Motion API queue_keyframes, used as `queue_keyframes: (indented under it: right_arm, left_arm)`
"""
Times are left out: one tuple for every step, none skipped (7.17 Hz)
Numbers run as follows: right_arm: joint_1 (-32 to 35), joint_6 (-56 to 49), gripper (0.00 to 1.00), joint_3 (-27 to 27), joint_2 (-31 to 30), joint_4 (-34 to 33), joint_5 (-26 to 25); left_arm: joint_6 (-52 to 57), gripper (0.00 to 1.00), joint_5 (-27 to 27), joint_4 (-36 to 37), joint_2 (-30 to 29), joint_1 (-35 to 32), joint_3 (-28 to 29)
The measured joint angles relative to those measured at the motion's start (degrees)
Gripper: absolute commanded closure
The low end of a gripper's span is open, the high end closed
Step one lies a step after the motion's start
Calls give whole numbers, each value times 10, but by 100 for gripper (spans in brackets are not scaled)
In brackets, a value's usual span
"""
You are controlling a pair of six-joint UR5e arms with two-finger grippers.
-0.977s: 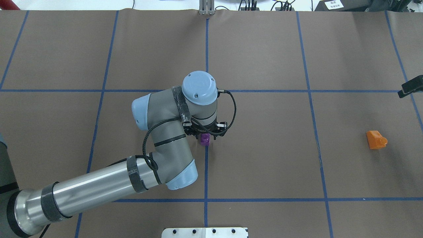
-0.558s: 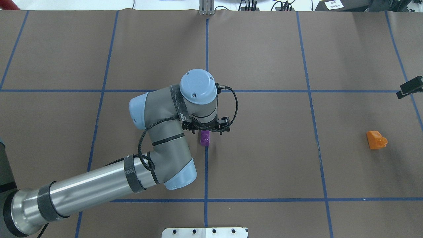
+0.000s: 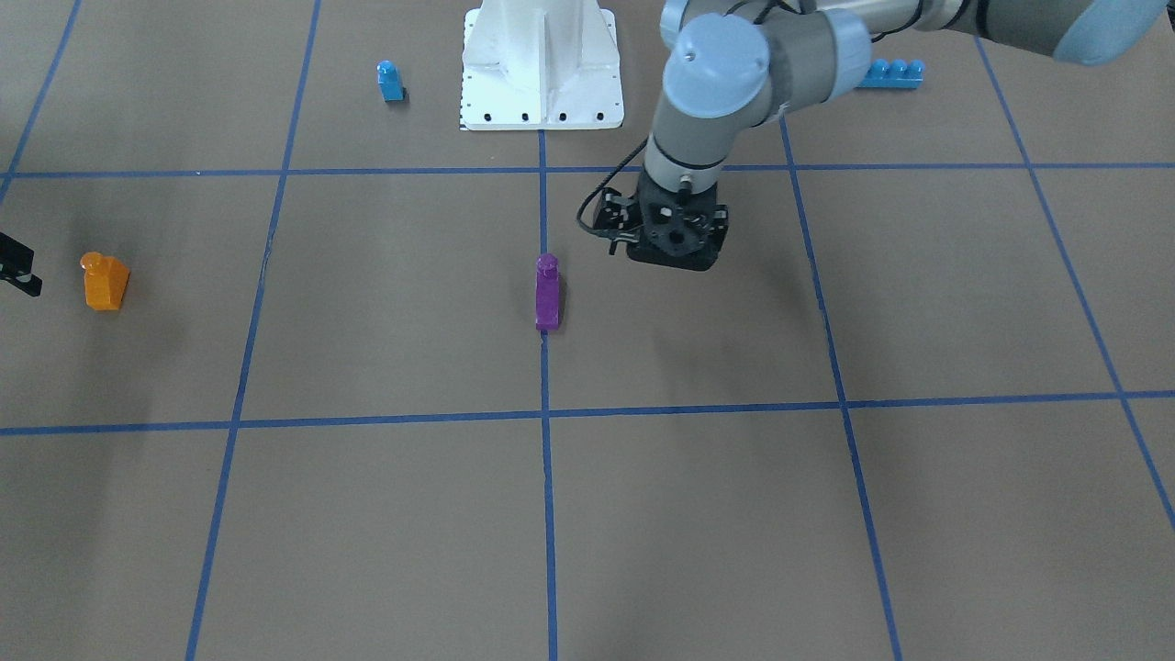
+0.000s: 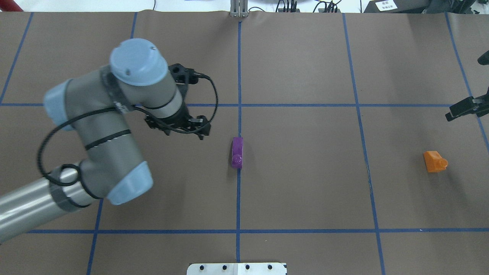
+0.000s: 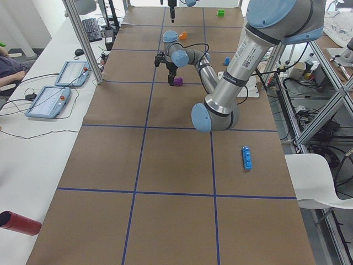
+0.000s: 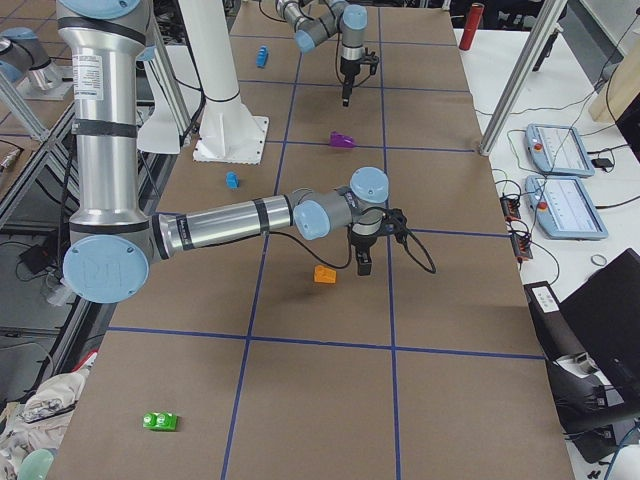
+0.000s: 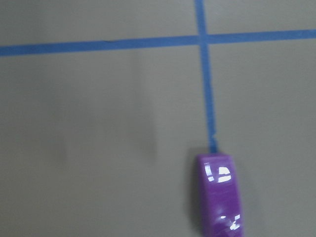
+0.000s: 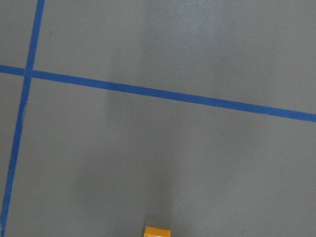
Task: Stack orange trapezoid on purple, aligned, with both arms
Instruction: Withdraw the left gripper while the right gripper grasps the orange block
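The purple brick (image 4: 237, 152) lies alone, on its side, on the central blue line; it also shows in the front view (image 3: 547, 292) and the left wrist view (image 7: 221, 197). My left gripper (image 3: 677, 259) hangs above the table, to the brick's left in the overhead view (image 4: 179, 128), holding nothing, and its jaws look spread. The orange trapezoid (image 4: 434, 161) sits on the table's right part, also seen in the front view (image 3: 104, 281). My right gripper (image 4: 449, 114) only pokes in at the view's edge, beyond the orange trapezoid. I cannot tell whether it is open or shut.
A small blue one-stud brick (image 3: 390, 81) and a long blue brick (image 3: 889, 73) lie on either side of the white pedestal (image 3: 542, 101). A green brick (image 6: 160, 421) lies at the table's right end. Blue tape lines grid the brown table cover.
My left gripper has let go of the purple brick, risen and swung away to the left. The brick stays on the centre line. My right gripper has edged further into the overhead view.
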Motion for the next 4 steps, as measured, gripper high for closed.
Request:
queue_keyframes:
  right_arm:
    - [-25, 61, 0, 0, -26, 69, -21]
    - [-48, 114, 0, -1, -56, 136, -38]
    - [-71, 156, 0, -1, -80, 183, -54]
    - [-98, 196, 0, -3, -97, 217, -78]
  left_arm:
    - [85, 0, -29, 12, 74, -50, -54]
    - [165, 0, -56, 17, 127, -100, -79]
    - [226, 0, -70, 19, 159, -138, -87]
    - [259, 0, -76, 20, 175, -158, -90]
